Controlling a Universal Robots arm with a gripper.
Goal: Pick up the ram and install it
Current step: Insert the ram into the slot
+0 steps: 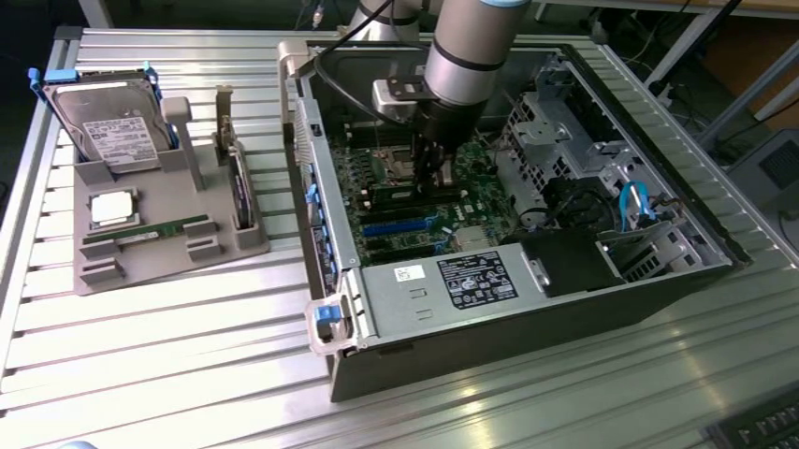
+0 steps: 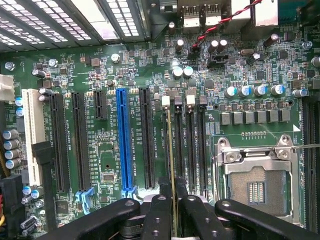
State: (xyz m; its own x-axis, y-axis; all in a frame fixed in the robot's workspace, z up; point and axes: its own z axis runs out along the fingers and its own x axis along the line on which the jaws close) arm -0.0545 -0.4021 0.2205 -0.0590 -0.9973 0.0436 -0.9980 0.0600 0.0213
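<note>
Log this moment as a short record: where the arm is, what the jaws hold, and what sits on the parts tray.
arm: reaching down into the open computer case, above the motherboard
gripper: jaws shut on the ram, seen edge-on
ram position: lined up along the memory slots, beside the empty processor socket; cannot tell if seated
tray: hard drive, processor chip, second green stick
</note>
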